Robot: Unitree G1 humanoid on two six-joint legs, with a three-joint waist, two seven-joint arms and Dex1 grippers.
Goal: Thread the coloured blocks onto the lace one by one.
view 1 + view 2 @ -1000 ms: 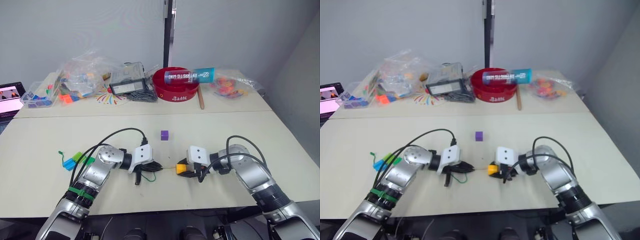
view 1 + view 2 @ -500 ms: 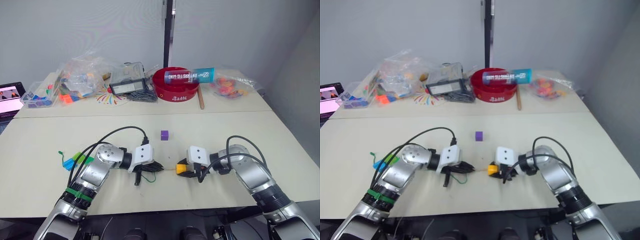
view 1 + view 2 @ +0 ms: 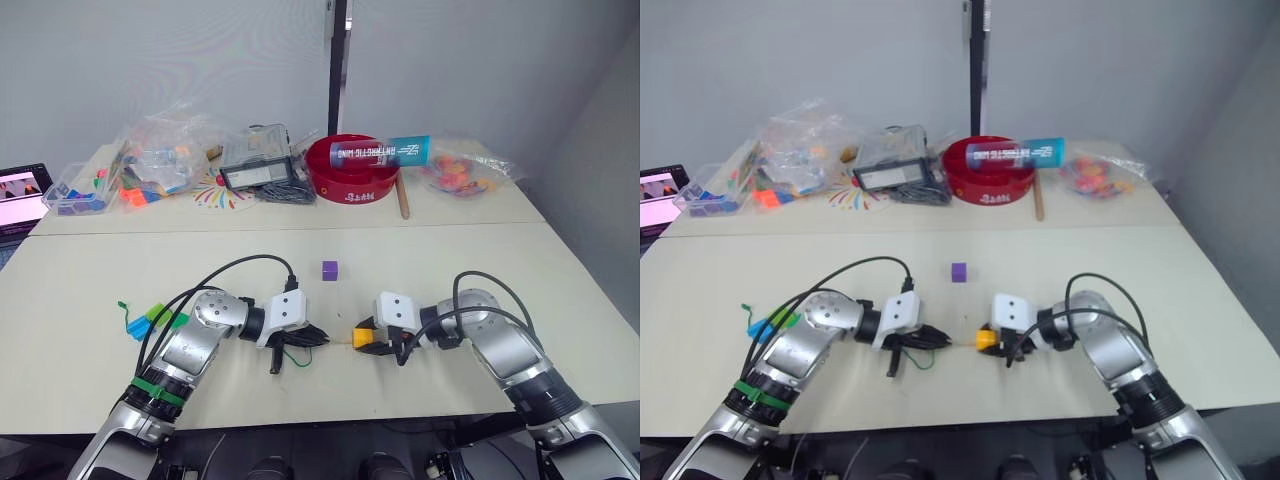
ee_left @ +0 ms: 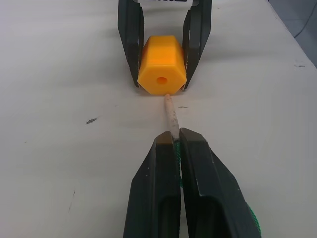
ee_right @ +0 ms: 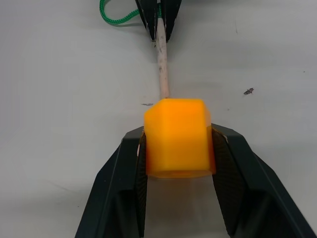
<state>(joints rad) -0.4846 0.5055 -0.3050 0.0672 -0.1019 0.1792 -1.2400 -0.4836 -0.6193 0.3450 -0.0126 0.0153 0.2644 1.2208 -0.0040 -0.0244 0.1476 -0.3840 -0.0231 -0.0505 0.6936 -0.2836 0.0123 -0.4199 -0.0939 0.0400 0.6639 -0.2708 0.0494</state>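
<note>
My right gripper (image 3: 360, 338) is shut on the orange-yellow block (image 4: 162, 72), holding it just above the table with its hole facing my left gripper. My left gripper (image 4: 177, 141) is shut on the lace just behind its pale stiff tip (image 4: 171, 114). The tip points at the block and ends just under the hole. A loop of green lace (image 3: 296, 356) trails under the left gripper. The purple block (image 3: 329, 270) lies alone beyond both grippers. Near the table's left side the blue (image 3: 138, 328), light green (image 3: 156, 314) and dark green (image 3: 179, 321) blocks sit together.
On the back table stand a red bowl (image 3: 351, 172) with a bottle (image 3: 380, 152) across it, a wooden stick (image 3: 402, 200), bags of toys (image 3: 160, 155), a grey box (image 3: 255, 160) and a laptop screen (image 3: 20, 195). Black cables (image 3: 240, 268) arch over both arms.
My left gripper has edged slightly right, bringing the lace tip closer to the block's hole. The right gripper and block have stayed put.
</note>
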